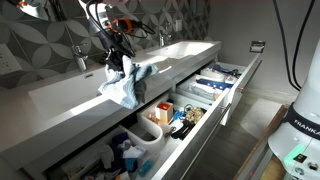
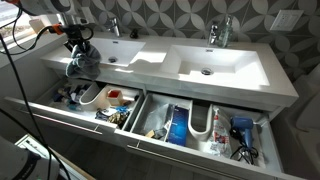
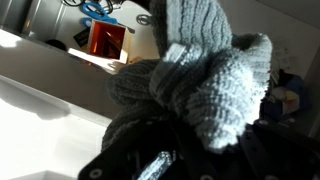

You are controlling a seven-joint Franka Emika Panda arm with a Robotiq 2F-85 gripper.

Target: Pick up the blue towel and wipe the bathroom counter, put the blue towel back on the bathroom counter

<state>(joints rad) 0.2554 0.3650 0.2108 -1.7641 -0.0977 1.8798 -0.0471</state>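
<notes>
The blue-grey towel (image 1: 126, 84) hangs bunched from my gripper (image 1: 117, 50) over the front edge of the white bathroom counter (image 1: 65, 98). Its lower end reaches the counter edge; I cannot tell if it touches. In both exterior views the gripper (image 2: 79, 42) is at one end of the counter (image 2: 150, 68), beside a sink basin, with the towel (image 2: 82, 61) below it. In the wrist view the towel (image 3: 205, 70) fills the middle of the frame, and the gripper's dark fingers (image 3: 195, 145) are shut on it.
Two faucets (image 2: 114, 27) (image 2: 218, 33) stand at the back of the two basins. Below the counter, drawers (image 2: 110, 102) (image 2: 205, 128) are pulled open and full of toiletries, with a blue hair dryer (image 2: 241, 130). The robot base (image 1: 298, 130) stands beside the drawers.
</notes>
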